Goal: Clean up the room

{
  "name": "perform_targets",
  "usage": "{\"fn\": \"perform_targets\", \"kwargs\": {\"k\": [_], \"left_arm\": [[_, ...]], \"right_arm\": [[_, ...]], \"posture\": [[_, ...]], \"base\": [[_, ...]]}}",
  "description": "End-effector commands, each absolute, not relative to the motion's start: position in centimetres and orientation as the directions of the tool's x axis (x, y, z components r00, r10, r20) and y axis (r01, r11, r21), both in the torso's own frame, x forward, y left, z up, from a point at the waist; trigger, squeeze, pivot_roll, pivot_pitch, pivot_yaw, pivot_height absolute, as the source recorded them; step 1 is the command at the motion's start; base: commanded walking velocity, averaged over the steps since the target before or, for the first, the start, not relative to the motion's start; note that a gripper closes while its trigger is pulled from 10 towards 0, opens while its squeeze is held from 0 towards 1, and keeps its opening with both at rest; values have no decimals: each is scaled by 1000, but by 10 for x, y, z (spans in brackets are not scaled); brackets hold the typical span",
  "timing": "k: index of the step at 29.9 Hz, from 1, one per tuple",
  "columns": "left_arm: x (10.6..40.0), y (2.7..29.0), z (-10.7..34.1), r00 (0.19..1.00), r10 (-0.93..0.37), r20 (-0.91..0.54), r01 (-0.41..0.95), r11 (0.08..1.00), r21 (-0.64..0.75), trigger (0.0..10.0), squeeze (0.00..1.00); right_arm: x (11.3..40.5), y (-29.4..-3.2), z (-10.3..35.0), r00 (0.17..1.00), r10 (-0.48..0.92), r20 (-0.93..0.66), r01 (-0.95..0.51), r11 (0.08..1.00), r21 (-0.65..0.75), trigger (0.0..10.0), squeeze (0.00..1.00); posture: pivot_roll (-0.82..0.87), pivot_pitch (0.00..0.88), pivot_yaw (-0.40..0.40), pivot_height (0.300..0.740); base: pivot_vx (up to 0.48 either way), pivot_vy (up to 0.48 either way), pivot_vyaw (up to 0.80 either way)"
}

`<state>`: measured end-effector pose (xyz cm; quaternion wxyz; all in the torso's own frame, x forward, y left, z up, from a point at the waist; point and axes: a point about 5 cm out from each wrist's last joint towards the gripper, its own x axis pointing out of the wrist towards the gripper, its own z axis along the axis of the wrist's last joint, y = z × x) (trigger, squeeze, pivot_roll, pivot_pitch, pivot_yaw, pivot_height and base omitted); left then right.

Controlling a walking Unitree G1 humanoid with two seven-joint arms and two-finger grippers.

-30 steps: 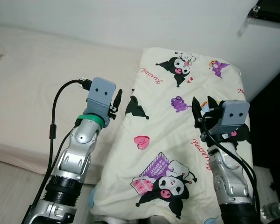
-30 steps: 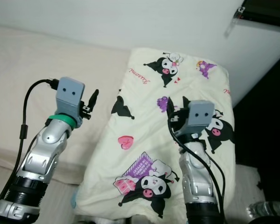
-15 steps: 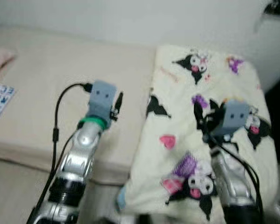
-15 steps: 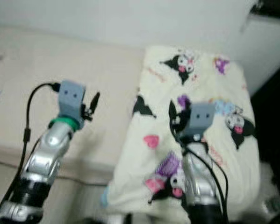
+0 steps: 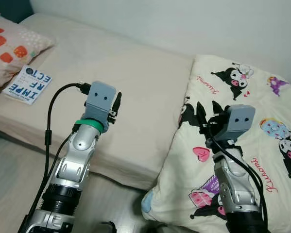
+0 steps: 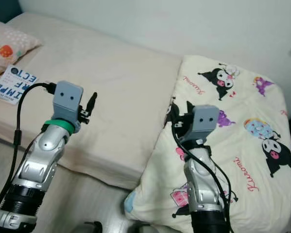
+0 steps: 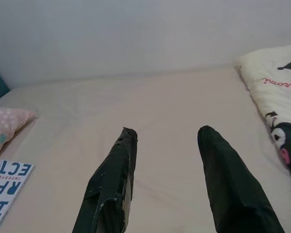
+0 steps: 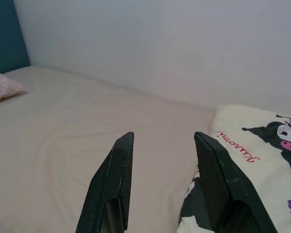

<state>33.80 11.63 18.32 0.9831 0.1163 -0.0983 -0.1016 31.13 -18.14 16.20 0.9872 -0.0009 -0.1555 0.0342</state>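
Observation:
A cream blanket point(image 5: 262, 102) printed with black-and-pink cartoon figures lies heaped over the right end of the bed and hangs down toward the floor. The beige mattress point(image 5: 135, 68) stretches off to the left. My left gripper point(image 7: 167, 131) is held up over the bare sheet, open and empty. Over the blanket's near left edge hovers my right gripper point(image 5: 206, 108), also open with nothing between its fingers point(image 8: 121, 160).
A blue-and-white book point(image 5: 27, 83) lies on the sheet at the far left, beside a pillow point(image 5: 9, 46) with a red fruit pattern. A white wall runs behind the bed. Pale wooden floor point(image 5: 16, 165) shows in front of the mattress edge.
The camera has swung left, so the blanket now sits further right and the pillow and book have come into view. Both arms keep the same raised pose, fingers still apart.

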Motion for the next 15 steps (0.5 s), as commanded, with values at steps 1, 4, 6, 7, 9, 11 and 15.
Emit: {"fn": "perform_targets", "kwargs": {"k": [1, 4, 6, 7, 9, 11, 15], "left_arm": [[336, 109, 178, 957, -247, 153, 206, 948, 242, 10000, 0], [336, 109, 178, 957, -249, 148, 210, 949, 237, 10000, 0], [336, 109, 177, 957, -250, 145, 211, 947, 241, 10000, 0], [336, 109, 177, 957, -250, 145, 211, 947, 241, 10000, 0], [336, 109, 176, 958, -249, 141, 210, 947, 244, 10000, 0], [336, 110, 175, 960, -246, 133, 209, 946, 247, 10000, 0], [336, 110, 173, 961, -246, 128, 209, 946, 246, 10000, 0]], "right_arm": [[309, -188, 155, 959, 43, 279, -42, 999, -9, 10000, 0], [309, -188, 155, 960, 42, 278, -41, 999, -8, 10000, 0], [309, -188, 154, 960, 42, 278, -41, 999, -9, 10000, 0], [309, -188, 154, 960, 42, 278, -41, 999, -9, 10000, 0], [309, -188, 154, 960, 45, 277, -44, 999, -8, 10000, 0], [308, -186, 154, 960, 55, 276, -55, 998, -5, 10000, 0], [309, -184, 151, 966, 68, 251, -59, 997, -45, 10000, 0]], "posture": [[-110, 83, 11, 740], [-110, 83, 11, 740], [-110, 83, 11, 740], [-110, 83, 11, 740], [-111, 83, 12, 740], [-111, 83, 12, 740], [-112, 84, 12, 740]], "base": [[0, 0, 0], [0, 0, 0], [0, 0, 0], [0, 0, 0], [0, 0, 0], [0, 0, 0], [0, 0, 380]]}}
